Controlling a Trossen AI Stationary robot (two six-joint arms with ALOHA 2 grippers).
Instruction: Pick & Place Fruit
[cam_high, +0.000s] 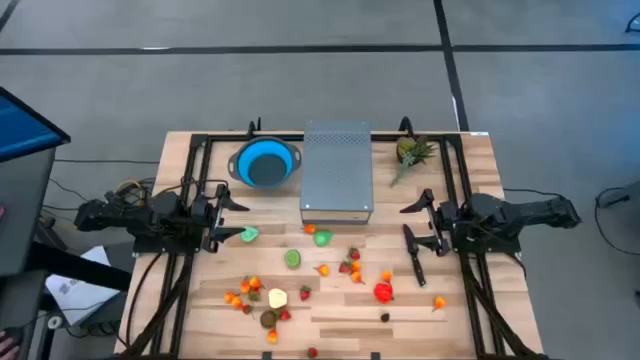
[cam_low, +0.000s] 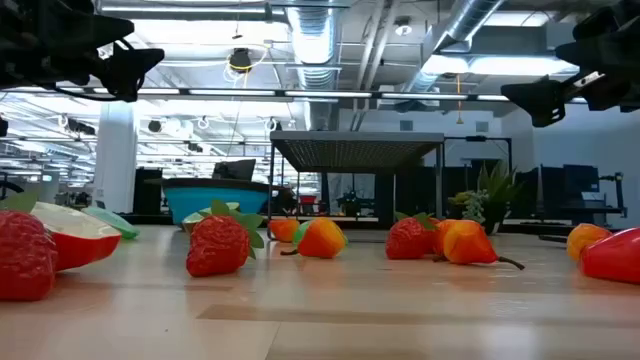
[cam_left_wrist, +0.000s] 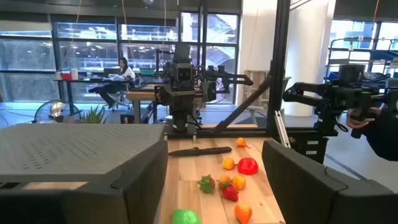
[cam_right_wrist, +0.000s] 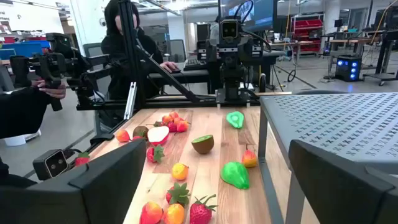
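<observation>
Fruit (cam_high: 322, 268) lies scattered on the table, all on the near side of the blue bowl (cam_high: 265, 163). Pieces look light, hard, slick plastic; best pinched across the middle. Left gripper (cam_high: 237, 213) and right gripper (cam_high: 408, 222) hover apart, the left partly open, the right spread wide, holding nothing.

— What sort of place is this?

— A robotics lab in an open industrial hall. The pale wooden slatted table (cam_high: 330, 300) carries a black metal frame (cam_high: 190, 180) with two dark robot arms mounted on it, and scattered small toy fruits (cam_high: 350, 268) lie on the planks as test objects.

— And beyond the table?

— Exposed silver ventilation ducts (cam_low: 320, 35) and pipes run under the ceiling. Tall glass walls (cam_left_wrist: 81, 56) look onto desks where a seated person (cam_left_wrist: 118, 78) works. A person in dark clothing (cam_right_wrist: 127, 46) stands beside the rig, and red equipment racks (cam_right_wrist: 309, 34) fill the far side.
</observation>
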